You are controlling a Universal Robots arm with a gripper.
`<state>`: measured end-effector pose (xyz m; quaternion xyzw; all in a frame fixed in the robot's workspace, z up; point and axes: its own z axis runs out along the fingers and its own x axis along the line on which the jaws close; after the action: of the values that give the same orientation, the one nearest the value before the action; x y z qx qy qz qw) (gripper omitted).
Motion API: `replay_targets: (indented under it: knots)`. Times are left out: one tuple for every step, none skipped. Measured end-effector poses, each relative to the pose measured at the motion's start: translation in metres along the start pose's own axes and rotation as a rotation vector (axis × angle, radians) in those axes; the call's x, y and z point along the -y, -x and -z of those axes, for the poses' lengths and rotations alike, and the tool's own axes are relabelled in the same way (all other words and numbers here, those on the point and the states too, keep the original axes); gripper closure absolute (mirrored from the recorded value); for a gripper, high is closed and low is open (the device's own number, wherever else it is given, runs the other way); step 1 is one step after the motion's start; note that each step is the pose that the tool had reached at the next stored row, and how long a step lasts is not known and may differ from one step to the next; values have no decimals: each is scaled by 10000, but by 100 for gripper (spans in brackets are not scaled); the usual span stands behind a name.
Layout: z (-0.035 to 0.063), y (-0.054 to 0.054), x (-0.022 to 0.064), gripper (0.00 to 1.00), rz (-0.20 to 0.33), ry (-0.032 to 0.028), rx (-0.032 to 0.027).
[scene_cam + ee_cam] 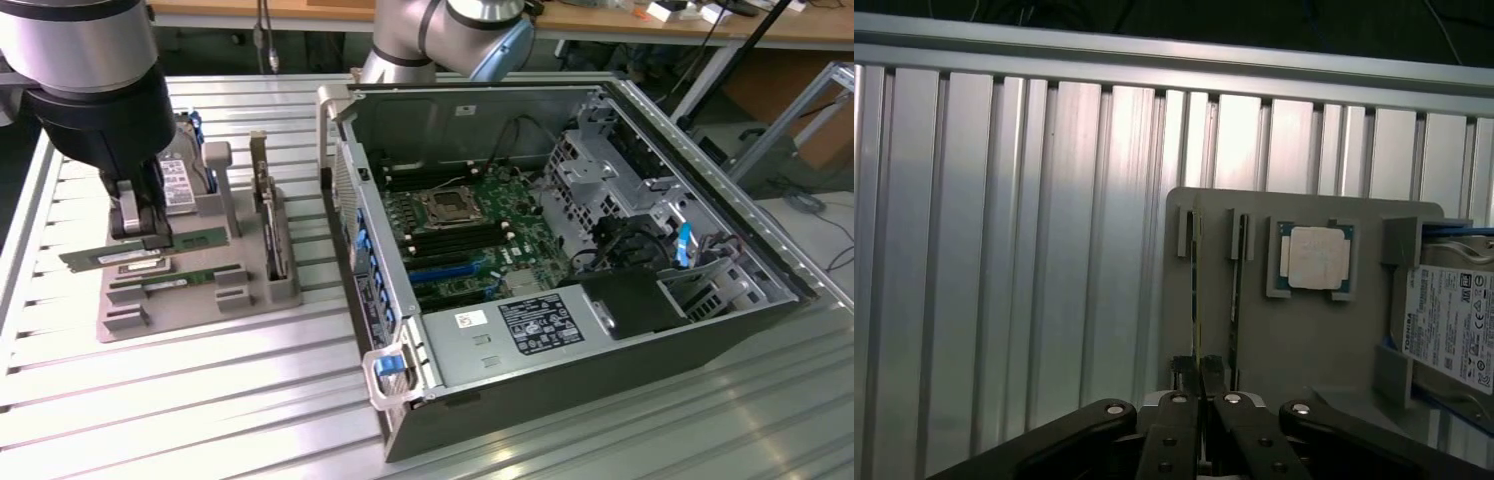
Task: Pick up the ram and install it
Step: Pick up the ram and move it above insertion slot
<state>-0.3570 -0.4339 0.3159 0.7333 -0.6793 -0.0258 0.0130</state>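
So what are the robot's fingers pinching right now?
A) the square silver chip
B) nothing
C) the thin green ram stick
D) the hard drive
C: the fingers are shut on the thin edge of the ram at the grey holder; the chip sits apart.

My gripper point(1197, 376) pinches the ram point(1196, 290) edge-on at the grey holder point(1304, 340). A second stick point(1234, 295) stands just beside it, a square chip point(1314, 257) beyond.
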Motion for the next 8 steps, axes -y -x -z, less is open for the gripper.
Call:
replay_targets:
  knots:
    - [5,0,0,87,-1,0,0]
    - [9,0,-1,87,0,1,0]
    - [18,0,-1,87,0,0,0]
    - [24,0,-1,87,0,1,0]
    - [33,1,-2,87,0,-1,0]
    - [45,1,-3,87,-1,0,0]
    - [53,1,-3,87,0,0,0]
    - [58,1,-3,87,0,0,0]
